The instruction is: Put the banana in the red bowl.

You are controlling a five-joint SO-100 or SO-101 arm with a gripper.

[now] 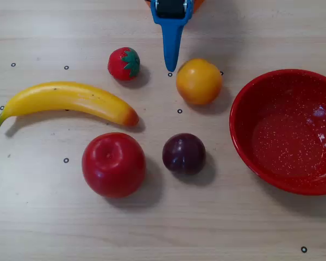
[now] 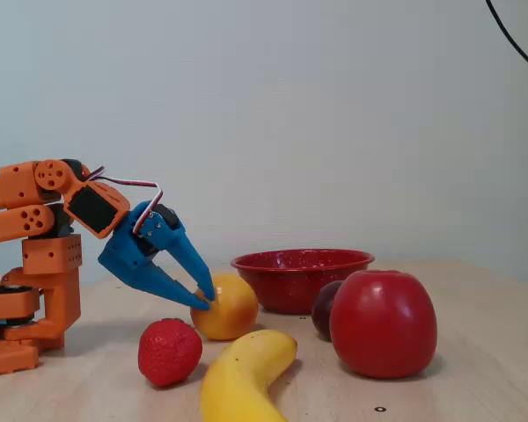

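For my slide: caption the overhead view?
Blue gripper above banana, four other toy fruits and empty red bowl.

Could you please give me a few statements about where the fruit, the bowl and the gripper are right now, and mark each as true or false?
1. The banana lies inside the red bowl. False: it lies on the table, left of the bowl in the overhead view, and the bowl is empty.
2. The gripper holds nothing. True: its open jaws sit close to the orange fruit.
3. The strawberry sits between the banana and the arm's end of the table in the overhead view. True.
4. The red apple touches the bowl. False: the dark plum lies between them, and neither touches the bowl.
5. The banana's green stem points toward the bowl. False: it points away.
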